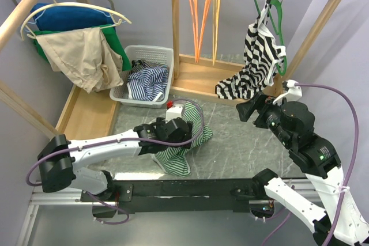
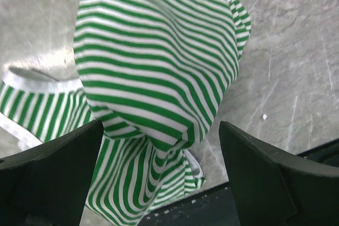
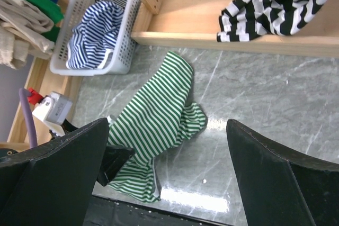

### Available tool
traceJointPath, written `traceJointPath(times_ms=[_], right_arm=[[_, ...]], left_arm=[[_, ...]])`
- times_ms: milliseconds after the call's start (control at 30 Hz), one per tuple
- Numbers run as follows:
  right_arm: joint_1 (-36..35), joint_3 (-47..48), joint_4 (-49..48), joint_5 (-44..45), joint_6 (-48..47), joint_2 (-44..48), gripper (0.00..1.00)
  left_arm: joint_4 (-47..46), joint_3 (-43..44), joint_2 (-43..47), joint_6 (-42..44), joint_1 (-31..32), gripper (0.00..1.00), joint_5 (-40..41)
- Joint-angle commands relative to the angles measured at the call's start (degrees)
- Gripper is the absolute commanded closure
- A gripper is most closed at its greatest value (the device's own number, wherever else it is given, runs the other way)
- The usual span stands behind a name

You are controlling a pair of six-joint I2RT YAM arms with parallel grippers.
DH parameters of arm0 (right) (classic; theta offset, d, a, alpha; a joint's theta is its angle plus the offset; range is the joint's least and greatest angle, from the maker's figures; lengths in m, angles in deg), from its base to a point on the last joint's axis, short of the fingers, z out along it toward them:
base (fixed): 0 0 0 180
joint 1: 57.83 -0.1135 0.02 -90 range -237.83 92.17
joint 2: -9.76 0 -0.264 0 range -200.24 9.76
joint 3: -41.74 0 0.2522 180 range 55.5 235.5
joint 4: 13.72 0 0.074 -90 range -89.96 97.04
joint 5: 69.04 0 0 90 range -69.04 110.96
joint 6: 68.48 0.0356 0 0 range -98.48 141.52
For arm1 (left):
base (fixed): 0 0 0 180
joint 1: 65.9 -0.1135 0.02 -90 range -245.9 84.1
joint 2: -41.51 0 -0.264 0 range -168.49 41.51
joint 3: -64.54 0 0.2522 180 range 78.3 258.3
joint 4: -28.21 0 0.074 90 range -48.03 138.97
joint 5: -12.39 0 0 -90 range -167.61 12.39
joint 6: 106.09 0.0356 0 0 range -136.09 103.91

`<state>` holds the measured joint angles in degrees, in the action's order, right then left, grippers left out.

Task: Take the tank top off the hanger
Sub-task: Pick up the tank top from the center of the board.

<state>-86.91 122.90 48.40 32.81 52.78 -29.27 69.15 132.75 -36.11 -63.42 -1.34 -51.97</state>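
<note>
Left gripper, jaws spread, nothing pinched; directly beneath, one green-striped tank top, crumpled on the table, free of any hanger. Right gripper, likewise spread and empty; ahead, one black-and-white top on one green hanger. Beyond, three bare hangers. Judged: first removal done, second pending.

No legible text, label, brand, number or sign in any view.
</note>
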Motion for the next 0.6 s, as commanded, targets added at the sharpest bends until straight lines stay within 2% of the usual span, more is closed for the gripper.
traceJointPath(times_ms=[0, 167, 400, 500, 533, 567], right_arm=[[0.16, -1.39, -2.3, -0.43, 0.29, 0.88, 0.0], [0.25, -1.57, -2.57, -1.57, 0.2, 0.35, 0.0], [0.25, -2.0, -2.21, -1.57, -0.24, 0.97, 0.0], [0.16, -2.44, -2.22, -1.49, -0.24, 1.41, 0.0], [0.16, -2.53, -2.3, -1.57, -0.15, 1.32, 0.0], [0.25, -2.71, -2.39, -1.66, -0.15, 1.32, 0.0]], left_arm=[[2.44, 0.92, -1.82, -6.63, -0.04, 0.04, -2.71], [0.95, 0.12, -8.93, -7.16, -0.04, 0.04, -3.76], [-2.21, -2.16, -13.17, -8.3, -0.04, 0.02, -5.43], [-3.1, -2.42, -12.12, -7.95, 0.04, 0.22, -5.52], [-3.27, -2.08, -11.59, -7.26, -0.04, 0.39, -5.35], [-3.19, -1.9, -10.63, -6.99, 0.04, 0.49, -5.09]])
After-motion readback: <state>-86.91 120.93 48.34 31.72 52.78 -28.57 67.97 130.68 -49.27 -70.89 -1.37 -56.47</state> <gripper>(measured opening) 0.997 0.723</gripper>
